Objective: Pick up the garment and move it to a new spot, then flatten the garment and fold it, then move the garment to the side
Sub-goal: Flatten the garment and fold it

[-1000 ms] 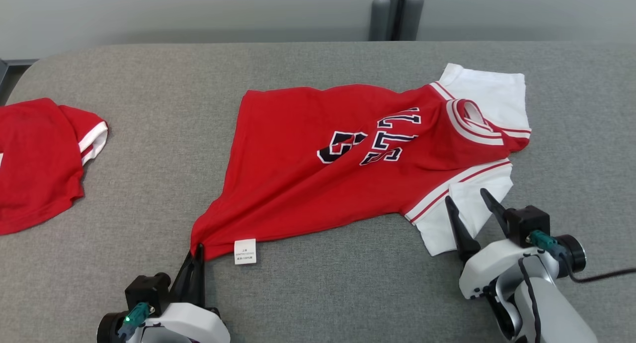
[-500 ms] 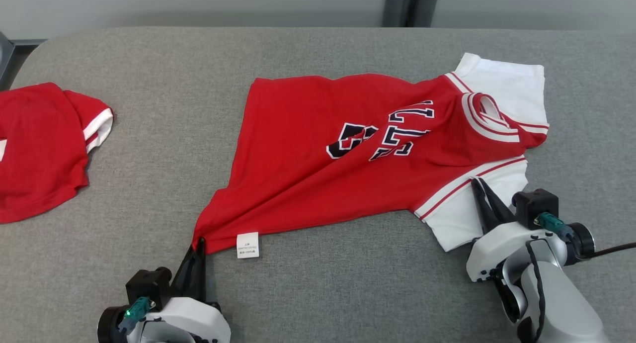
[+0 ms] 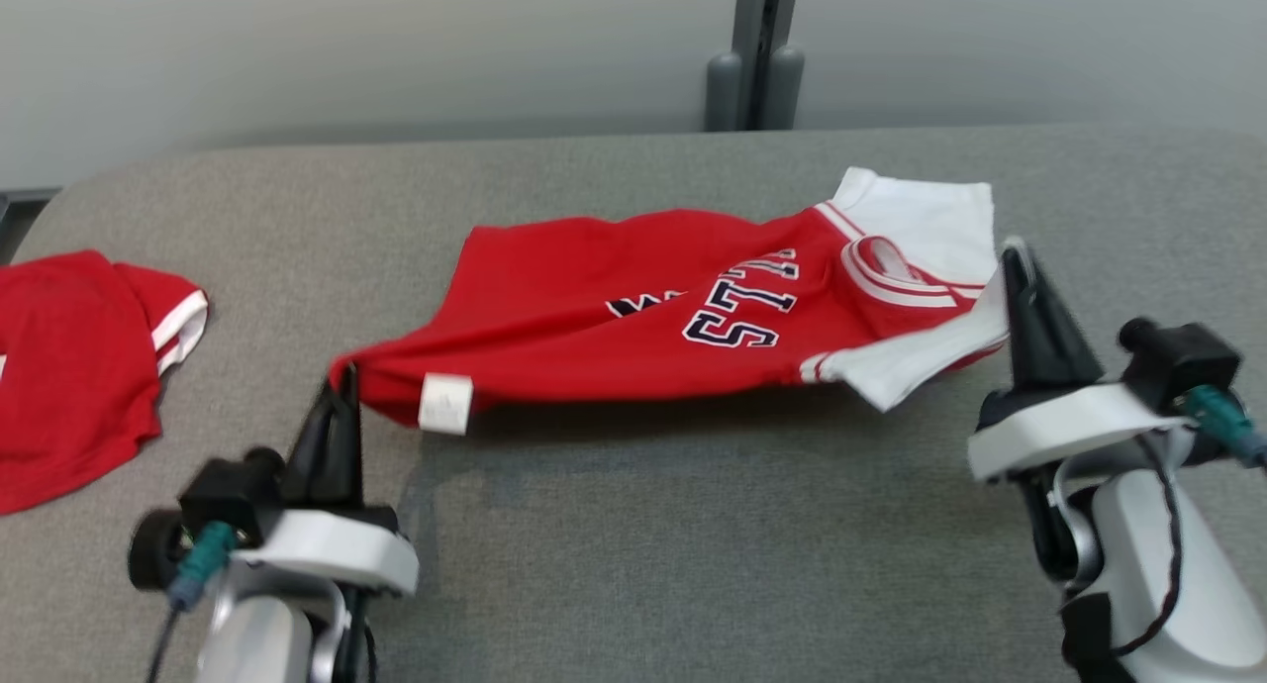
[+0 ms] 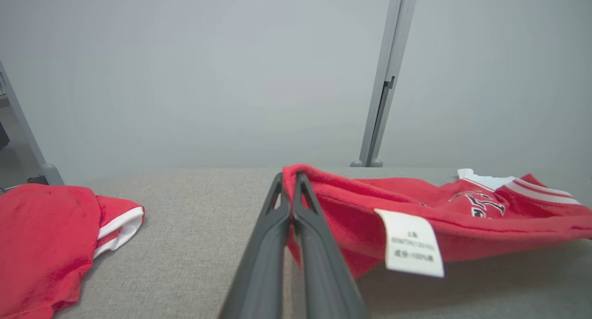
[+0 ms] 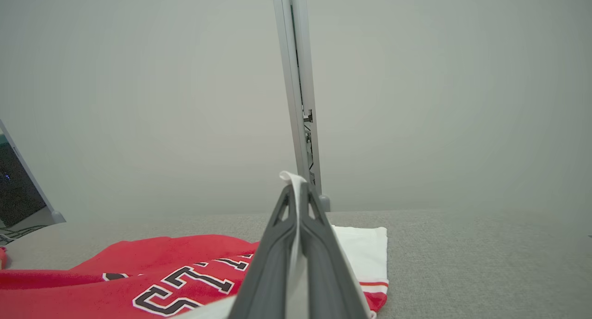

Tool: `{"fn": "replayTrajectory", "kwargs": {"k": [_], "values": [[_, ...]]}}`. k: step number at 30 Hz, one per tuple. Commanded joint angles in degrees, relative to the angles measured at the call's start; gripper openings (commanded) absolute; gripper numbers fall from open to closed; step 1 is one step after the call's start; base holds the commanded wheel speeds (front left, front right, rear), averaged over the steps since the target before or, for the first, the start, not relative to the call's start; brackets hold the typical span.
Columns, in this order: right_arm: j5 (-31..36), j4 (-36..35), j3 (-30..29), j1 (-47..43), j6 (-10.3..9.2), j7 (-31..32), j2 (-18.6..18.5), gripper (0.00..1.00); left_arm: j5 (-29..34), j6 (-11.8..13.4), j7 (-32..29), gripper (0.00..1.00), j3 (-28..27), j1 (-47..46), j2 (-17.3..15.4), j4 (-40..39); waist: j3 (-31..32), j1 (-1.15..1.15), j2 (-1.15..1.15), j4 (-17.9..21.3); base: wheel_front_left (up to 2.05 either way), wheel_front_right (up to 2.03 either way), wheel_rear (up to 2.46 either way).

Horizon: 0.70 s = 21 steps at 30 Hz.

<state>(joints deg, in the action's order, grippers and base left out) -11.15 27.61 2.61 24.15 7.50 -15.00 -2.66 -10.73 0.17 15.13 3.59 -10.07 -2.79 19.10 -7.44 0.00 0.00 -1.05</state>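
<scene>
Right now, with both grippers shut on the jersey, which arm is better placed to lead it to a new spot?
Right, probably. The right gripper holds the white sleeve of the jersey beside bare table, while the left gripper, on the red hem, has another red garment on its side.

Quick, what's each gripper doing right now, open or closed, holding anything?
Left gripper: closed on the jersey, at its red hem corner.
Right gripper: closed on the jersey's white sleeve.
</scene>
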Motion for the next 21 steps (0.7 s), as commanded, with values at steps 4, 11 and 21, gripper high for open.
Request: {"fn": "replayTrajectory", "kwargs": {"k": [4, 11, 21], "values": [[-2.2, -8.7, -2.9, 2.6, -0.01, -0.3, -1.3, 0.0, 2.9, -2.4, 0.0, 0.0, -3.7, -5.9, -2.6, -4.2, 4.7, 0.0, 0.0, 2.6, 0.0, 0.0, 0.0], [-5.3, -17.3, -4.9, 10.4, -0.02, -0.2, -4.8, 0.0, 5.5, -5.2, 0.0, 0.0, -4.7, -17.1, -9.0, -4.5, 7.2, 0.0, 0.0, 4.2, 0.0, 0.0, 0.0], [-5.6, -20.0, -5.8, 24.0, -0.03, 1.8, -9.0, 0.0, 5.8, -6.1, -5.3, 0.0, -4.2, -32.7, -14.5, -3.7, 1.5, 0.0, 0.0, 4.2, 0.0, 0.0, 0.0]]}}
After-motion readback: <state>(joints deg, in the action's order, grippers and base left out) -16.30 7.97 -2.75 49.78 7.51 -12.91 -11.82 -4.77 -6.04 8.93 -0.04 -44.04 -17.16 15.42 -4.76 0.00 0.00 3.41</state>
